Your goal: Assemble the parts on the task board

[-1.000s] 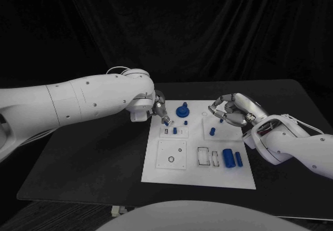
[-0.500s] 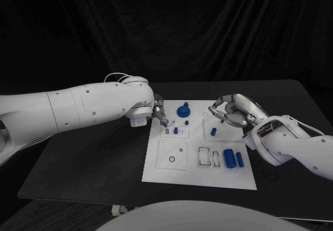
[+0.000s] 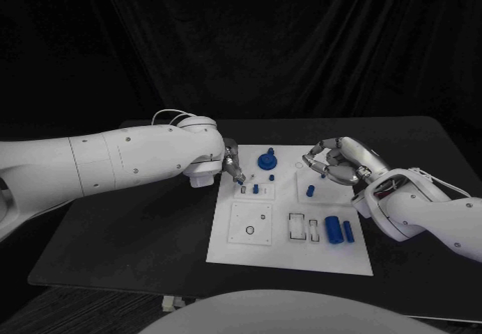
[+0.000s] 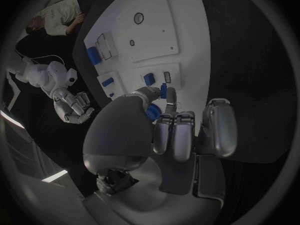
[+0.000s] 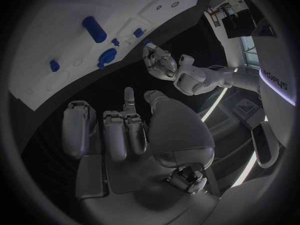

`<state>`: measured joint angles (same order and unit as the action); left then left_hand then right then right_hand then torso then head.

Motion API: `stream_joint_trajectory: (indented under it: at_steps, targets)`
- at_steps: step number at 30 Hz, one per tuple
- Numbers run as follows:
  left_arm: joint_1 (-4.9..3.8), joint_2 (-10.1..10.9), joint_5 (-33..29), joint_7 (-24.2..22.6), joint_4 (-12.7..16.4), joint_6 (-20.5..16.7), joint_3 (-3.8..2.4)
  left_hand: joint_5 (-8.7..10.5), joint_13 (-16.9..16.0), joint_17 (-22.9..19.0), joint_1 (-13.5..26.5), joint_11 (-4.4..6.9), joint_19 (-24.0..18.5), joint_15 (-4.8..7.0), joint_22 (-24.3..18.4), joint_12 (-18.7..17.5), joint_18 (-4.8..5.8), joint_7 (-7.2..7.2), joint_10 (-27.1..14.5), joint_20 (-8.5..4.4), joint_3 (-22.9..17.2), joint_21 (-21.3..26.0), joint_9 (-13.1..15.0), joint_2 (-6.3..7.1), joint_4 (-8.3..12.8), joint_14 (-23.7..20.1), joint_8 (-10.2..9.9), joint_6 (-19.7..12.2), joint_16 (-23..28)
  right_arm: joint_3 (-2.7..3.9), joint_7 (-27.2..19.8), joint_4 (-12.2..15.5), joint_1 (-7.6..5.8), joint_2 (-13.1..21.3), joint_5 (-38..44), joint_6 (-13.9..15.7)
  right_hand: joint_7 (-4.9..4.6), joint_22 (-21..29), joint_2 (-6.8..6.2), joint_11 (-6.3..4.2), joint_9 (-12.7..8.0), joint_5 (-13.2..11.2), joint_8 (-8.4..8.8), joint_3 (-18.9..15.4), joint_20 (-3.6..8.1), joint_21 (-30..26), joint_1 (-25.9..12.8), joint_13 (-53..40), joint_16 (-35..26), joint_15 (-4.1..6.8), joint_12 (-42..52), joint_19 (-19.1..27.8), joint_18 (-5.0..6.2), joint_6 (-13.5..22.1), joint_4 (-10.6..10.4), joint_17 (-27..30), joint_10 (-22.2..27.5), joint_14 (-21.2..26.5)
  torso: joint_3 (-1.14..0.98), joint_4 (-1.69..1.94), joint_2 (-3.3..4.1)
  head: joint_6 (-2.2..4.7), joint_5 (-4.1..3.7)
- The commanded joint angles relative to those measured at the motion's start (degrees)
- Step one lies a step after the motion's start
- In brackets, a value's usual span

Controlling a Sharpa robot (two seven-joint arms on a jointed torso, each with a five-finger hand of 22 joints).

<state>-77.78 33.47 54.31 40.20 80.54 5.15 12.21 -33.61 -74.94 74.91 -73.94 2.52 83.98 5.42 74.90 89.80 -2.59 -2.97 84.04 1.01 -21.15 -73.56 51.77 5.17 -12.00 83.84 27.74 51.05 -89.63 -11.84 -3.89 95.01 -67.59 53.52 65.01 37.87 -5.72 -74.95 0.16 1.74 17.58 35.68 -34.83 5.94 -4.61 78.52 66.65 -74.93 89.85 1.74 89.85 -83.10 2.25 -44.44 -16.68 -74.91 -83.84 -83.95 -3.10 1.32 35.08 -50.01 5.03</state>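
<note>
Left hand pinched a small blue part over the board's far-left slots

The left hand [image 3: 229, 165] hung above the far-left corner of the task board [image 3: 289, 261], thumb and a finger closed on a small blue peg [image 4: 163, 91] whose long axis stood roughly upright, pointing down at the small slots [image 3: 255, 188] just below and beside it; this hand was the lower one. Further right, the right hand [image 3: 336, 161] hovered over the board's far-right edge, fingers curled in on nothing I could make out. Against a second earlier, the left hand had crept slightly toward the slots; the right looked unchanged
</note>
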Motion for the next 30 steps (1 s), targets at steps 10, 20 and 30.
stream_joint_trajectory:
  at_steps: [10, 20, 30]
  targets:
    - [0.95, -0.9, 0.2, 1.6, -1.1, -0.6, -0.04, 0.66, -14.9, 15.1, 0.8, -0.28, 2.2, 0.05, 11.1, 0.0, -0.45, 0.44, 5.9, -0.14, -7.9, 0.2, 0.0, -0.33, 8.3, 6.2, 0.4, 0.2, -0.4, 0.03, 1.1, 0.1, 0.21, -0.1, 0.3, -0.1, 0.0, -10.7, 0.15, -0.11, -0.1, 0.2, -0.07, 0.3, 0.09, -0.3, 0.3, -15.1, 0.1, 0.07, 0.2, 0.4, 1.01, 0.4, 0.2, -15.1, -6.2, -6.1, 0.04, 0.0, 0.08, 0.01, -0.15]
    - [1.48, -1.4, 0.1, 1.5, -2.0, -0.3, -0.04, 1.02, -14.8, 15.1, 1.0, -0.26, 2.2, 0.04, 11.0, -0.1, -0.48, 0.45, 5.8, -0.16, -7.9, 0.4, -0.1, -0.37, 8.3, 6.2, 0.4, 0.2, -0.4, 0.03, 1.1, 0.0, 0.23, -0.1, 0.3, -0.3, 0.0, -10.7, 0.15, -0.11, -0.1, 0.2, -0.09, 0.3, 0.09, -0.4, 0.4, -15.1, 0.1, 0.07, 0.2, 0.4, 1.03, 0.4, 0.2, -15.1, -6.2, -6.1, 0.04, -0.04, 0.07, 0.01, 0.08]
    - [1.9, -1.7, 0.1, 1.5, -2.2, -0.1, -0.04, 1.22, -14.8, 15.1, 1.0, -0.26, 2.2, 0.05, 11.0, -0.2, -0.48, 0.46, 5.8, -0.16, -7.9, 0.4, -0.1, -0.41, 8.4, 6.2, 0.4, 0.2, -0.4, 0.03, 1.1, 0.0, 0.24, 0.0, 0.3, -0.3, 0.01, -10.6, 0.15, -0.11, -0.1, 0.3, -0.11, 0.3, 0.09, -0.5, 0.4, -15.1, 0.1, 0.07, 0.2, 0.5, 1.05, 0.4, 0.2, -15.1, -6.2, -6.1, 0.03, 0.0, 0.1, 0.01, 0.02]
